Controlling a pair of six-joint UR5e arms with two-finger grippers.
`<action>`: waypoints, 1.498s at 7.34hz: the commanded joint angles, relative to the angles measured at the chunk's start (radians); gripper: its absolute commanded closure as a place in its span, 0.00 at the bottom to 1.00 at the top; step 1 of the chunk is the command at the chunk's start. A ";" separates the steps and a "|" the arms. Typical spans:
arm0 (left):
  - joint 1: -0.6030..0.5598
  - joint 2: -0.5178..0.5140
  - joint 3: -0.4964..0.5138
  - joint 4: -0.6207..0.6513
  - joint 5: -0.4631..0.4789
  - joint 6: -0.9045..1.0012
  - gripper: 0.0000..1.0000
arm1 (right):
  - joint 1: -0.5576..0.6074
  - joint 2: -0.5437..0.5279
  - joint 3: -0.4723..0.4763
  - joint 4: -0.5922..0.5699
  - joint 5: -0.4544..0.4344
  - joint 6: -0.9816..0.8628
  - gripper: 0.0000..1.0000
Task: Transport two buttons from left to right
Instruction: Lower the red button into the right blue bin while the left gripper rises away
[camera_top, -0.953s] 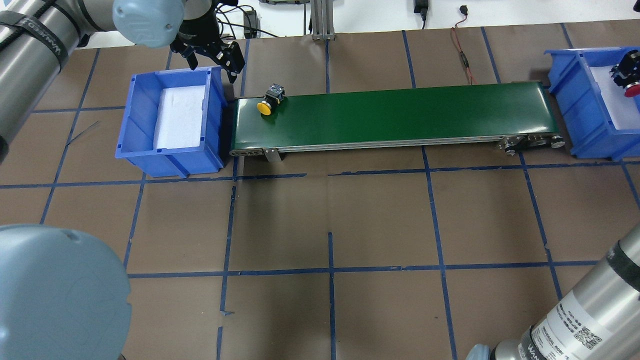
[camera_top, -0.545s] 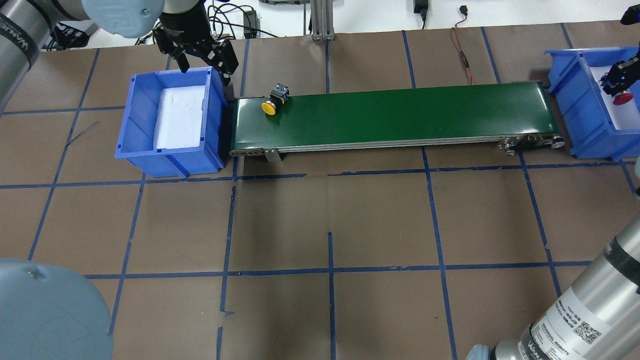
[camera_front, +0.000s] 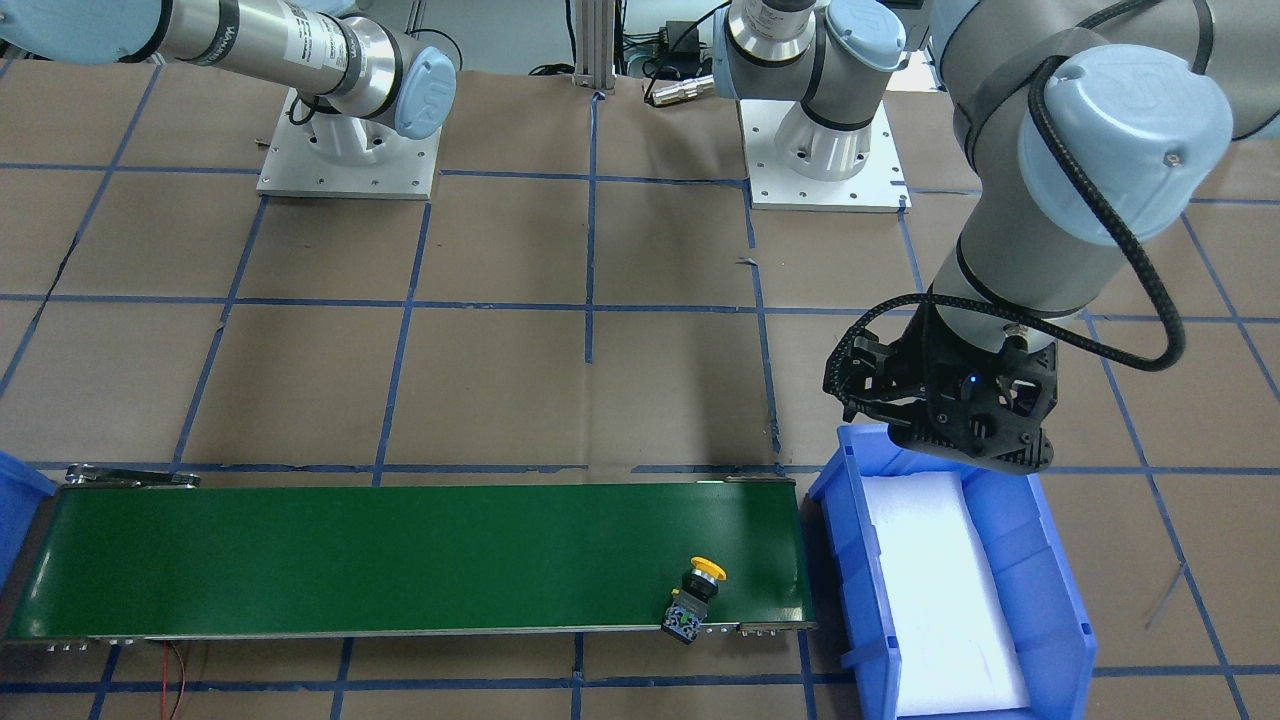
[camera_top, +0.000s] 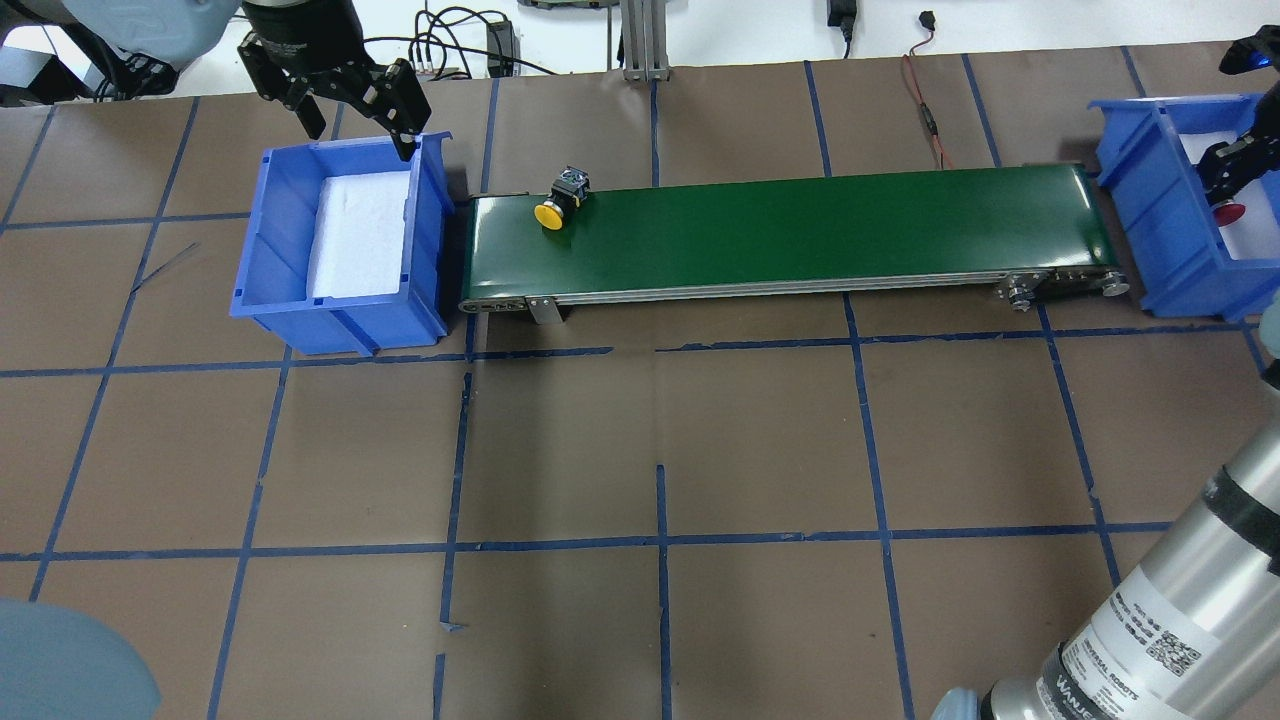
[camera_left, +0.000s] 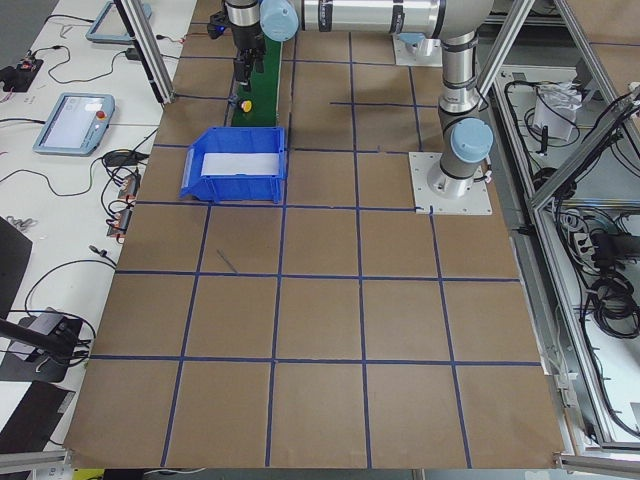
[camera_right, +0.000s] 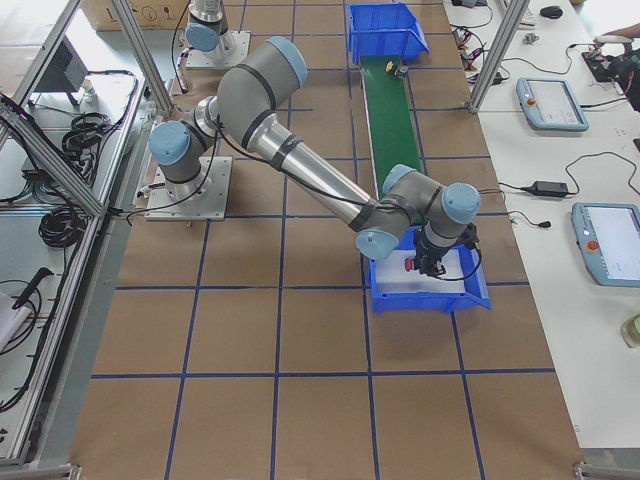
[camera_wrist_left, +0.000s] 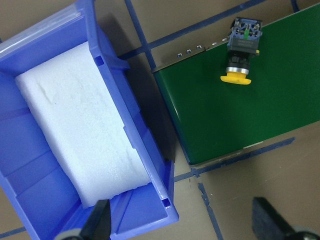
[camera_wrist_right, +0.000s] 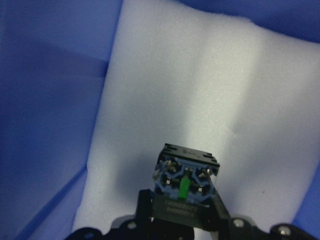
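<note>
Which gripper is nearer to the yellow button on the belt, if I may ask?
Left. The left gripper hangs over the blue bin next to the yellow button; the right gripper is past the opposite end of the belt.

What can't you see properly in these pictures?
- red button: the right wrist view shows only its back block, and overhead the right claw covers most of it.
- right blue bin: cut off by the overhead view's right edge.
- yellow button: too small in the exterior left view.
- left claw: its wrist view shows only blurred finger ends.
</note>
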 joint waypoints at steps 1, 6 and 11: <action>0.005 0.001 -0.010 0.003 0.000 -0.014 0.00 | -0.007 0.009 -0.002 -0.003 -0.001 0.000 0.92; -0.005 -0.021 -0.026 -0.002 -0.015 -0.168 0.00 | -0.032 0.021 -0.006 -0.015 0.006 0.001 0.92; 0.001 0.002 -0.026 -0.003 -0.017 -0.179 0.00 | -0.022 0.027 0.000 -0.015 0.001 0.004 0.88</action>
